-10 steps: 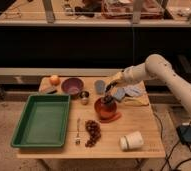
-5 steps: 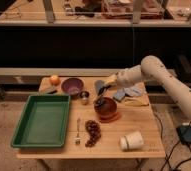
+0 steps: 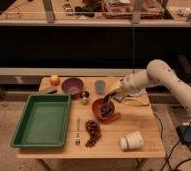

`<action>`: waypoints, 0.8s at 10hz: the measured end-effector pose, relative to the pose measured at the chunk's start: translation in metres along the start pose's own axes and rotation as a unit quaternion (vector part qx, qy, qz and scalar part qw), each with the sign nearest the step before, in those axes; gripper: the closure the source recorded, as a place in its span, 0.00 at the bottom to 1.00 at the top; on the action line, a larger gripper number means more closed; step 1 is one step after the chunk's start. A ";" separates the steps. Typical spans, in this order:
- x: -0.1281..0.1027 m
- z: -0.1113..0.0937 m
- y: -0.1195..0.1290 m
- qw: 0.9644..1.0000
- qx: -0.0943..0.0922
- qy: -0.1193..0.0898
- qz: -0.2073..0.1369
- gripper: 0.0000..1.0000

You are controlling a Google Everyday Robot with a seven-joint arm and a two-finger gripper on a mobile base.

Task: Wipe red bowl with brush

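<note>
The red bowl (image 3: 107, 113) sits near the middle of the wooden table (image 3: 144, 127), tilted a little. My gripper (image 3: 108, 102) reaches in from the right and hangs over the bowl's inside, pointing down. It is shut on the brush (image 3: 107, 108), a dark slim shape whose lower end is down in the bowl's dark inside. The arm (image 3: 154, 75) stretches from the right edge across the table's back right.
A purple bowl (image 3: 72, 86), a small metal cup (image 3: 84, 96) and a blue cup (image 3: 100, 86) stand behind the red bowl. An orange (image 3: 54, 79) is at back left. A green tray (image 3: 41, 120) fills the left. A fork (image 3: 78, 131), grapes (image 3: 93, 132), a tipped white cup (image 3: 131, 141) and a yellow cloth (image 3: 135, 100) lie around.
The gripper with the brush has shifted over the red bowl. The bowl has shifted slightly to the left; the other things stay where they were.
</note>
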 end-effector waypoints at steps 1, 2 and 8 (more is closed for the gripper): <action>0.014 -0.005 0.007 1.000 -0.005 0.013 0.006 0.90; 0.028 -0.006 0.009 1.000 -0.007 0.023 0.010 0.90; 0.061 0.038 -0.022 0.999 0.017 0.026 0.007 0.90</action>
